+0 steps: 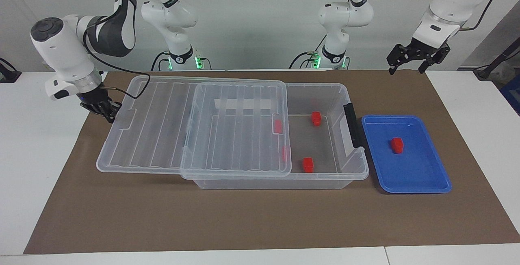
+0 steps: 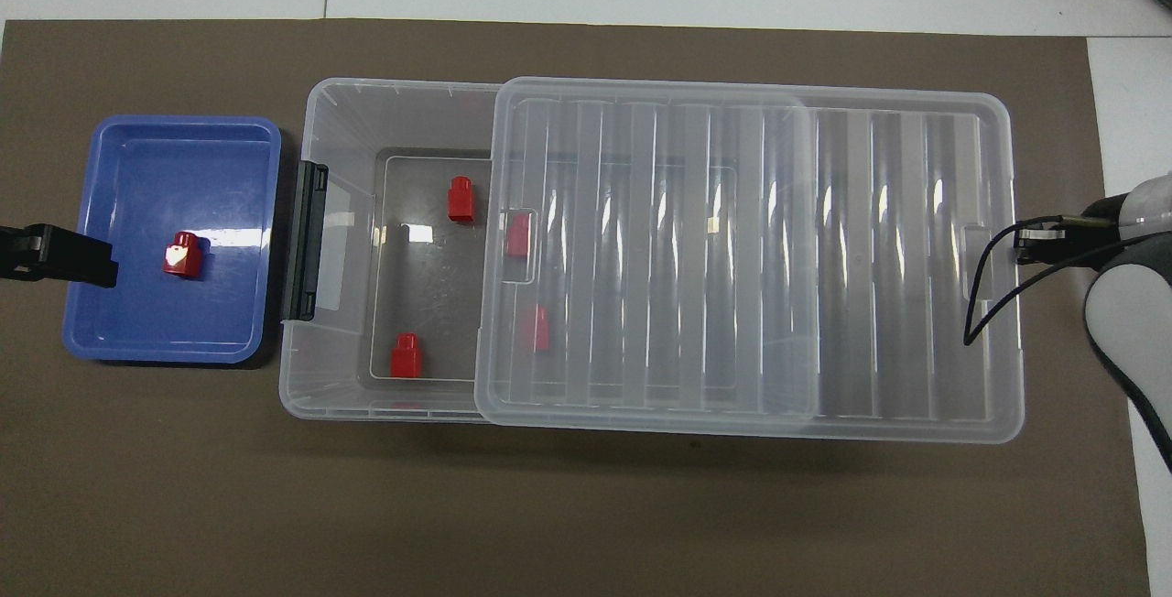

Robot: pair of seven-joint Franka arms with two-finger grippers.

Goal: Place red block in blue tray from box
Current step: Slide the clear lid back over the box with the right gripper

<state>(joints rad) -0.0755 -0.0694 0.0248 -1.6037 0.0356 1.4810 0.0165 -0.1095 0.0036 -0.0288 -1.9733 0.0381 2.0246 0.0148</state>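
My left gripper (image 1: 418, 59) hangs in the air, fingers spread and empty, above the blue tray's outer edge at the left arm's end of the brown mat. One red block (image 1: 397, 145) sits in the middle of that tray, so one placement looks done. The tray lies just beside the box (image 1: 325, 183) at its latch (image 1: 352, 124) end, probably to keep carries short. My right gripper (image 1: 106, 110) is low at the lid's (image 1: 162, 135) tab end, toward the right arm's end of the table; looks like it's on the tab, but I can't tell its finger state. The lid is slid partway off, likely on its way back over the box to close it.

Count: five red blocks total, one in tray, two in the box's open part (image 2: 461, 200) (image 2: 406, 356), two more under the lid's edge (image 2: 518, 235) (image 2: 536, 329). One tray, one box, one lid.
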